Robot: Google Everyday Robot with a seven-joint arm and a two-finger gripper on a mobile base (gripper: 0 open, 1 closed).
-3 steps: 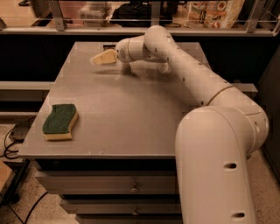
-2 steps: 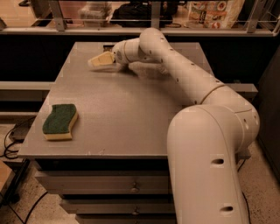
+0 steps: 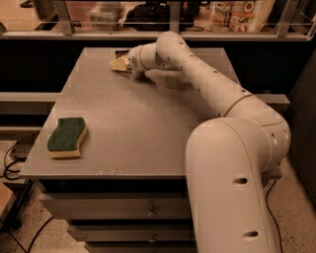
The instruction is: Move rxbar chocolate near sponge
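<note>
The sponge, green on top with a pale yellow base, lies flat near the table's front left corner. My gripper is at the far side of the table, low over the top, at the end of the arm stretched across from the right. A small dark flat strip shows at the table's far edge just behind the gripper. It looks like the rxbar chocolate, mostly hidden by the gripper. The gripper is far from the sponge.
The grey table stands on a drawer cabinet. A faint reflection of the arm shows on the table top under it, right of the gripper. A shelf with bags and boxes runs behind the table. Cables lie on the floor at left.
The gripper has shifted slightly left and down. The arm's elbow has swung a little. The sponge has not moved.
</note>
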